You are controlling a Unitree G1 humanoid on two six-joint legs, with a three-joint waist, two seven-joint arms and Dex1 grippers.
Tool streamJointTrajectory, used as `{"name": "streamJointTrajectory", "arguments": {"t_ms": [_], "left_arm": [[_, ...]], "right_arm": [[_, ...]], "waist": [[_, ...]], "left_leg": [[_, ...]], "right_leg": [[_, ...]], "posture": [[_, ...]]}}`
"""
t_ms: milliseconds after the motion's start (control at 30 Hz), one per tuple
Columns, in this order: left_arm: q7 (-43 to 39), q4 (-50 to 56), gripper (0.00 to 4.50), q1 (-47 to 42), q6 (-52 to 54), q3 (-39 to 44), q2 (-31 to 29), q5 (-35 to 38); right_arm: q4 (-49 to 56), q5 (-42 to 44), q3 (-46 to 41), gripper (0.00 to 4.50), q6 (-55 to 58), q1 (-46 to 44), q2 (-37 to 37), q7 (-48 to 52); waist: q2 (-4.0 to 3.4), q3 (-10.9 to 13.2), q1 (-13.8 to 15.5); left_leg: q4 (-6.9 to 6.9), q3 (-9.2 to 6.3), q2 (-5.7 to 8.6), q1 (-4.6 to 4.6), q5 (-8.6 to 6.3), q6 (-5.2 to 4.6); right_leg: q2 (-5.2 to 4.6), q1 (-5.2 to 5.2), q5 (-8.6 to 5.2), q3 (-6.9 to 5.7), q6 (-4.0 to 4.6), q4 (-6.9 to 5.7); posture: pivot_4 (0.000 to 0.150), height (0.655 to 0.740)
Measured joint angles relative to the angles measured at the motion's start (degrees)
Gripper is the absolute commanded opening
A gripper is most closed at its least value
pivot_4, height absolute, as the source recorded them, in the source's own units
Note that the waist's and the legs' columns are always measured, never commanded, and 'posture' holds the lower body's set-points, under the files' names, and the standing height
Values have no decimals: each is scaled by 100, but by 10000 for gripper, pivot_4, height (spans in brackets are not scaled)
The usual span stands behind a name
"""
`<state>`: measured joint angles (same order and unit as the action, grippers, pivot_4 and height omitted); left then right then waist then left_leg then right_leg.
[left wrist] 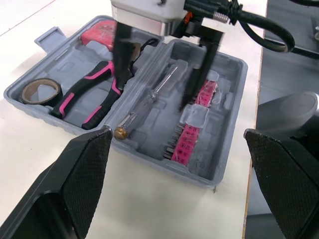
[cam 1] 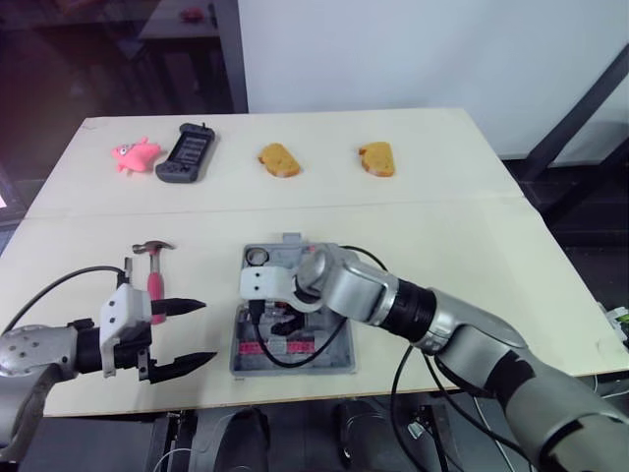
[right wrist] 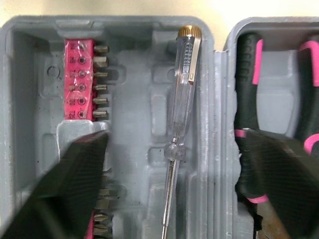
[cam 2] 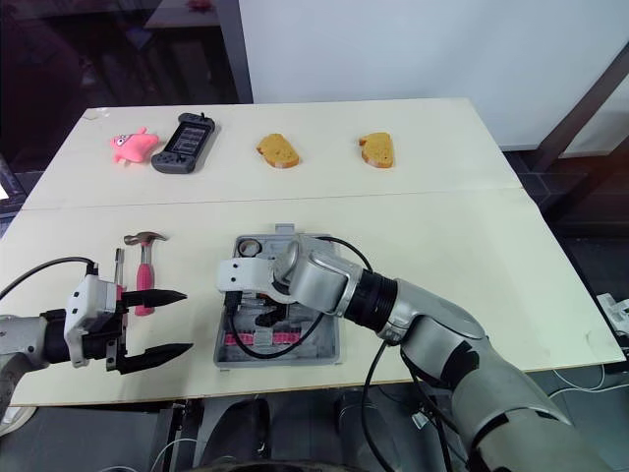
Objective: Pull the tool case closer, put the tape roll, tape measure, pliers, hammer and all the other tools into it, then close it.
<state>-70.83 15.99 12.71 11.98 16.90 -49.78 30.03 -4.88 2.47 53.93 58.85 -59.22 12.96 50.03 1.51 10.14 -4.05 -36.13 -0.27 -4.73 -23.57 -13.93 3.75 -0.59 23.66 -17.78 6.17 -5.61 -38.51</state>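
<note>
The grey tool case [cam 1: 336, 362] lies open at the table's front middle. One half holds the tape roll [left wrist: 41, 90], pink-handled pliers [left wrist: 94, 97] and a red tape measure [left wrist: 102, 31]. The other half holds a clear tester screwdriver [right wrist: 182, 99] and a pink bit strip [right wrist: 82, 79]. My right gripper [cam 1: 275, 324] hangs open over the case, its fingers straddling the tester screwdriver without touching it. The pink-handled hammer [cam 1: 152, 267] lies on the table left of the case, with a thin metal tool [cam 1: 127, 271] beside it. My left gripper [cam 1: 204, 332] stands open and empty just in front of the hammer.
A pink toy [cam 1: 135, 155], a black handheld device [cam 1: 187, 152] and two bread pieces [cam 1: 279, 159] [cam 1: 377, 158] line the far side of the table. The right arm's black cable [cam 1: 295, 356] loops over the case. The table's front edge runs close in front of the case.
</note>
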Motion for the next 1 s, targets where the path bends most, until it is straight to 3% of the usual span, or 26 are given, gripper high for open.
{"name": "streamJointTrajectory", "arguments": {"t_ms": [567, 1000], "left_arm": [[-11, -21, 45000, -55, 31, 16, -12, 46], [-91, -152, 45000, 46, 43, 214, -104, 54]], "right_arm": [[278, 5, -427, 44730, 52, 67, 143, 135], [1644, 16, -770, 44730, 326, 606, 1389, 344]], "waist": [[0, 0, 1], [-2, 2, -9]], "left_leg": [[1, 0, 0, 0, 0, 0], [6, 0, 0, 0, 0, 0]], "right_leg": [[0, 0, 0, 0, 0, 0], [1, 5, -2, 1, 3, 1]], "posture": [[1500, 7400], [1500, 7400]]}}
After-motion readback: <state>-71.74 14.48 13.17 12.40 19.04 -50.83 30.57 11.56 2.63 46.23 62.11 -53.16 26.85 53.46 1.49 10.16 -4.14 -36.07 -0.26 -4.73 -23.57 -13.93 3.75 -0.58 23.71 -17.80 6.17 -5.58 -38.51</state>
